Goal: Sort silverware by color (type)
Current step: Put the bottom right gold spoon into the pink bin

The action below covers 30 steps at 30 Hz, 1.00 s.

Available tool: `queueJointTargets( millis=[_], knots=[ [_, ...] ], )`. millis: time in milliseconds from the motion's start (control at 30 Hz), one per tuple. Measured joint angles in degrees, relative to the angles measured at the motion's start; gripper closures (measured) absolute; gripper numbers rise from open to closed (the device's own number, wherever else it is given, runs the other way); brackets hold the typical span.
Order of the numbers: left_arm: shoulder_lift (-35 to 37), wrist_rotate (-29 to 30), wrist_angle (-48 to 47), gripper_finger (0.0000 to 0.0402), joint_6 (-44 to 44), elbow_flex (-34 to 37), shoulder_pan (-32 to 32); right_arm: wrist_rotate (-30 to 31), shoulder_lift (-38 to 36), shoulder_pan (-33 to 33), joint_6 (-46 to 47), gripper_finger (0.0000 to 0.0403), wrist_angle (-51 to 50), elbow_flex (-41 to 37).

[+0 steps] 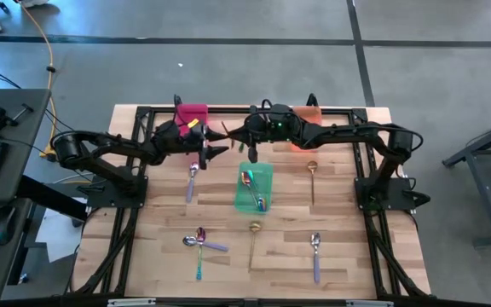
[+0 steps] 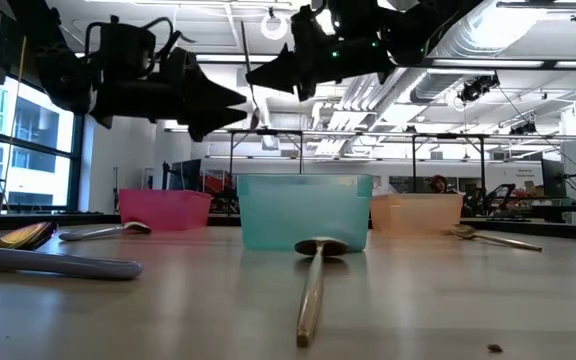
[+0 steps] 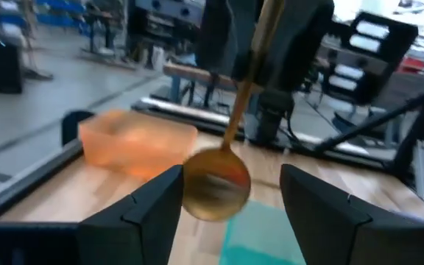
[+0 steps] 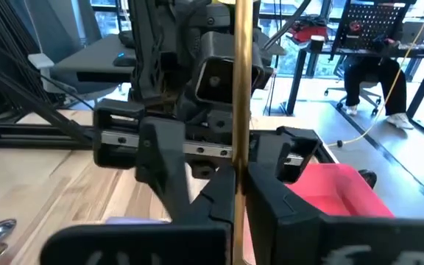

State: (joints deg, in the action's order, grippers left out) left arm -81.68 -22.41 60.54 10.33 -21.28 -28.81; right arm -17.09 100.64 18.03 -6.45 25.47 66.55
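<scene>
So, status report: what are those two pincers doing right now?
Left pincer open, mid-air. Right pincer shut on gold spoon, above the table. Green bin underneath, nothing blocking.

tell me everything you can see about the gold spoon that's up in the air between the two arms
The gold spoon is thin, shiny metal with a round bowl and a long, straight, narrow handle. It hangs roughly upright above the teal bin, bowl down. The right gripper is shut on its handle. The left gripper faces it with fingers open either side of the bowl, not touching it. An orange bin sits beyond it.
</scene>
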Motion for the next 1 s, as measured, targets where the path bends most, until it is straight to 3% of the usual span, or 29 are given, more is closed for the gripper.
queueJointTargets(
  millis=[167, 567, 733, 1000],
  knots=[
    [0.0, 3.3, 3.3, 0.0181, 0.1, 0.0, 0.1, -0.5, 0.0, 0.0, 0.0, 0.0403, 0.7, 0.0],
    [-0.8, 1.9, 2.4, 0.0212, -0.4, -4.1, 2.1, -2.2, 2.8, 0.0, 4.5, 0.0403, 6.2, 0.0],
    [-0.8, 2.0, 2.0, 0.0265, 0.2, -4.1, 1.4, -2.0, 2.7, 0.0, 5.1, 0.0403, 8.9, 0.0],
    [-0.8, 1.9, 2.8, 0.0387, -2.5, -4.1, 1.4, -2.0, 2.7, -0.1, 5.1, 0.0403, 9.5, 0.0]
  ],
)
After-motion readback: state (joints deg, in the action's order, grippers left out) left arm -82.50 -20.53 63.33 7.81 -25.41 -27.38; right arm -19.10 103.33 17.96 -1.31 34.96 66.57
